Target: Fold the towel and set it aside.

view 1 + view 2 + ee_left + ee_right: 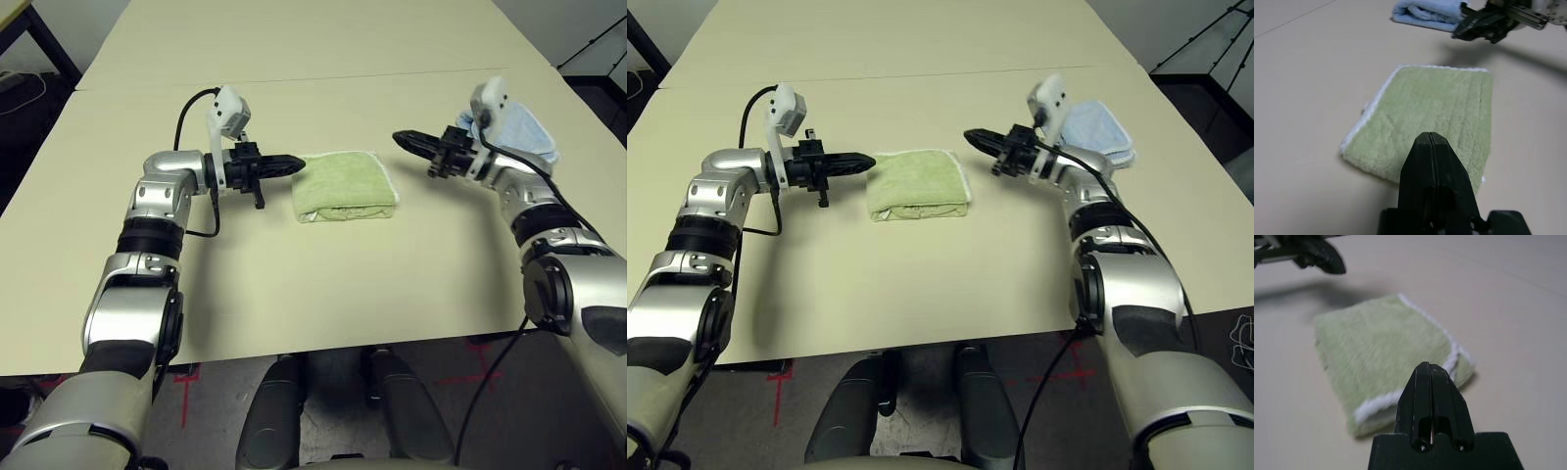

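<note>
1. The left gripper (294, 160) has its fingers pressed together and holds nothing. It hangs just beside the left edge of the towel (344, 184).
2. The right gripper (406, 138) is also clenched and empty, a little apart from the towel's right side.
3. The towel lies folded in a thick square on the table (294, 284), between both grippers.
4. I judge the folding is finished. To set it aside well, open one gripper, pinch through all layers, and slide it gently toward the blue towel (524, 132).
</note>
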`<move>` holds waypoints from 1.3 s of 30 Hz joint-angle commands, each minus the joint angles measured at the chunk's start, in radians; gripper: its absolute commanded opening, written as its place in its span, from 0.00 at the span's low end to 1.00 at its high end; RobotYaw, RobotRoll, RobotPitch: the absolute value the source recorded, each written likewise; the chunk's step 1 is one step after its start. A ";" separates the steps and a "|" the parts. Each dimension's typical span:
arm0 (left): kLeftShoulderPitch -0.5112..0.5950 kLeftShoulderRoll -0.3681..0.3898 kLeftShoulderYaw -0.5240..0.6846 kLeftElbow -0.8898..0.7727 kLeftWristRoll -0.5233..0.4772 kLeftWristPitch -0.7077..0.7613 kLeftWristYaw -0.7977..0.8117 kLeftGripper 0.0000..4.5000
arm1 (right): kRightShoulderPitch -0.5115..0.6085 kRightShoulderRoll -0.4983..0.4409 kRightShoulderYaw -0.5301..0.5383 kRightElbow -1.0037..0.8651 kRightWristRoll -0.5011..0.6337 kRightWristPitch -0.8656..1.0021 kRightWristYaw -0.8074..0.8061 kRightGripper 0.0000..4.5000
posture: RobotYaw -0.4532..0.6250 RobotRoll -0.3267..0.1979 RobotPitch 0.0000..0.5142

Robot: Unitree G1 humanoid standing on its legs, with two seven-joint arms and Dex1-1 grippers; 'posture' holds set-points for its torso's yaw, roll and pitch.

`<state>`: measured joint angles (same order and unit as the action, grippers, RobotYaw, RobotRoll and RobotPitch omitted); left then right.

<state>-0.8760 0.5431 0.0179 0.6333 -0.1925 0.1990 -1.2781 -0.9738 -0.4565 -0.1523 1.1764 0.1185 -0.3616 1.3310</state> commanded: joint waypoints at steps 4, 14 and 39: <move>0.024 0.022 -0.014 0.018 0.034 -0.081 0.064 0.54 | 0.003 -0.067 0.032 -0.011 -0.015 -0.087 0.056 0.40 | 0.47 0.62 0.39; 0.011 0.050 -0.041 0.054 0.075 -0.054 0.101 1.00 | -0.014 -0.100 0.071 0.010 -0.038 -0.145 0.124 1.00 | 0.48 0.62 0.39; -0.183 -0.024 0.017 0.341 -0.051 0.642 0.077 1.00 | 0.002 -0.089 0.050 -0.027 0.027 -0.060 0.155 1.00 | 0.47 0.62 0.38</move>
<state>-1.0498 0.5157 0.0305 0.9321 -0.2372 0.7790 -1.2123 -0.9888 -0.5407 -0.0954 1.1628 0.1385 -0.4159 1.4851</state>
